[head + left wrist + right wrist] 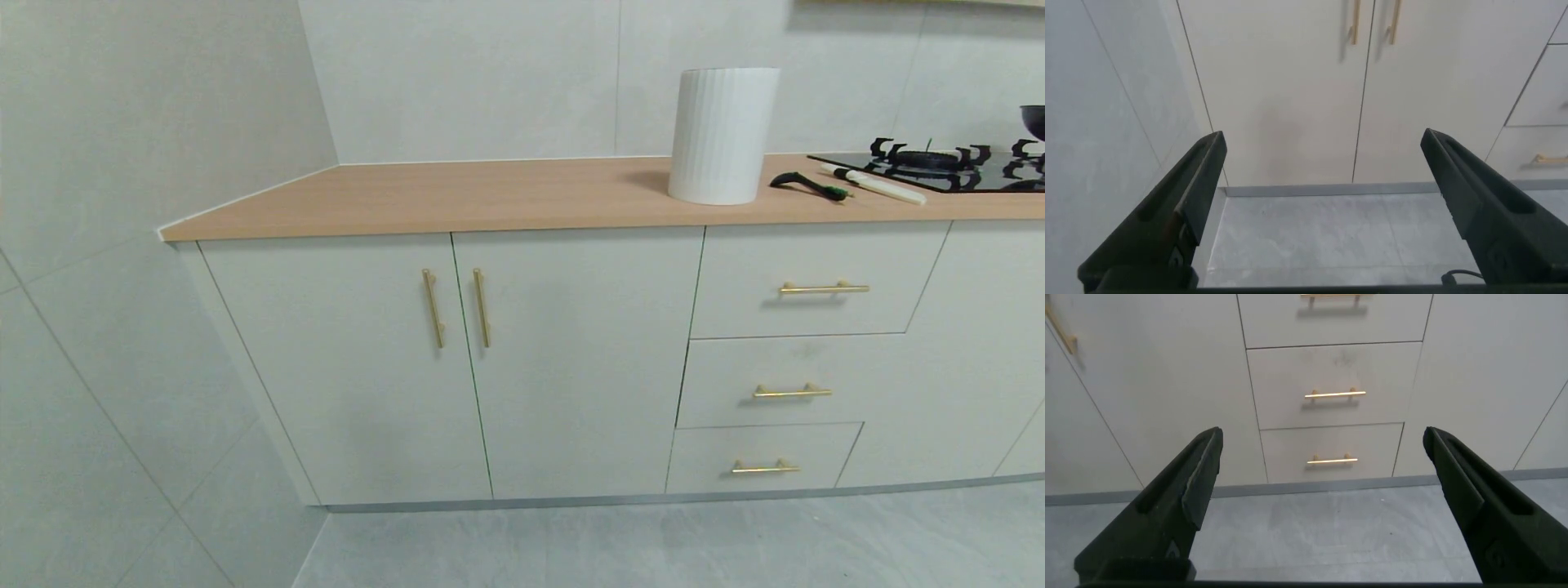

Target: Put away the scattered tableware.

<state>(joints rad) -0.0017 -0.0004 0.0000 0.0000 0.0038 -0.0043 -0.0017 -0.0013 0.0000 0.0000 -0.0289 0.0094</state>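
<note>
The surface (457, 196) is tan woodgrain. The holder (722, 135) is white with vertical ribs. One utensil (804, 184) is black with a green end and the other (882, 187) is cream. The hob (939, 175) is black, the cabinets (343, 367) are pale grey, the handles (433, 308) are gold, and the floor (653, 543) is mottled grey. The left gripper (1323, 140) and right gripper (1323, 437) are black.

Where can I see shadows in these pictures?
Head view: a soft shadow lies on the countertop left of the white ribbed container, and thin ones under the drawer handles. Wrist views: the floor looks evenly lit, no hard shadows.
</note>
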